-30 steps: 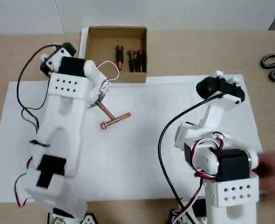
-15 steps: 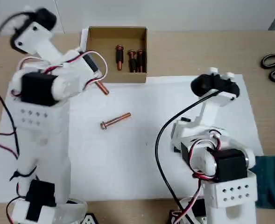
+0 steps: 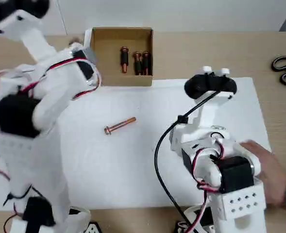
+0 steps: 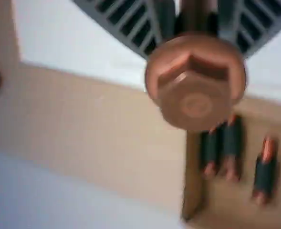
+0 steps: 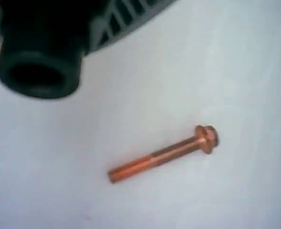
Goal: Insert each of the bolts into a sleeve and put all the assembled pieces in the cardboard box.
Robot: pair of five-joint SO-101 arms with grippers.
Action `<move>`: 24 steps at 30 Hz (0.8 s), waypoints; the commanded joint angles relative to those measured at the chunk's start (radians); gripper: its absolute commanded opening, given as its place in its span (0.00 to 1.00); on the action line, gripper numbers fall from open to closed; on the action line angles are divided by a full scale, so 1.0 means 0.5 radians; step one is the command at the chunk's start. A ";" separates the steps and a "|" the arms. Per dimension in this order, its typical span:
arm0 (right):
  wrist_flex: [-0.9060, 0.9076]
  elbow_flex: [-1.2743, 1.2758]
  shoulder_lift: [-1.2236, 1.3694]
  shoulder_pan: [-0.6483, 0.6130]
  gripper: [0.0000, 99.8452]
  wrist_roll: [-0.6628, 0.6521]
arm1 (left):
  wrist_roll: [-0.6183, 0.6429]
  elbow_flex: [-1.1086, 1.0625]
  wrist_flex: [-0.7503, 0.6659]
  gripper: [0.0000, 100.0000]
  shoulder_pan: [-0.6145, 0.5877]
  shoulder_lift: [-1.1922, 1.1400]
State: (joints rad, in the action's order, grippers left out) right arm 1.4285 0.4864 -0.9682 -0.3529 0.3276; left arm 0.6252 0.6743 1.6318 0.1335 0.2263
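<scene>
Two arms over a paper-covered table, each holding one part.
A white paper sheet covers the middle of the light wooden tabletop. An open brown cardboard box sits at the sheet's far edge, toward its left corner, with three copper bolts in black sleeves inside. The left gripper clamps a copper hex-head bolt near the box. The right gripper grips a black tubular sleeve above the sheet. A bare copper bolt lies flat, left of the sheet's middle.
</scene>
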 commanded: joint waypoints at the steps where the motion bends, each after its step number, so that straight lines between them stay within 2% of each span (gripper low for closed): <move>1: -0.103 -0.009 -0.149 -0.097 0.00 -0.037 | -0.141 0.072 -0.181 0.01 0.009 0.160; 10: -0.167 0.236 -0.388 -0.115 0.00 -0.230 | -0.178 0.078 -0.163 0.01 -0.006 0.218; 15: -0.167 0.414 -0.542 -0.115 0.00 -0.255 | -0.181 0.063 -0.098 0.01 -0.009 0.307; 19: -0.195 0.500 -0.606 -0.133 0.00 -0.255 | -0.218 -0.069 -0.114 0.01 0.000 0.485; 24: -0.361 0.647 -0.655 -0.293 0.00 -0.255 | -0.221 -0.367 -0.120 0.01 -0.009 0.764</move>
State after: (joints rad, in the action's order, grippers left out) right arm 1.3165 0.7917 -1.2797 -0.4618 0.2110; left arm 0.5224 0.5470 1.5827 0.1335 0.5240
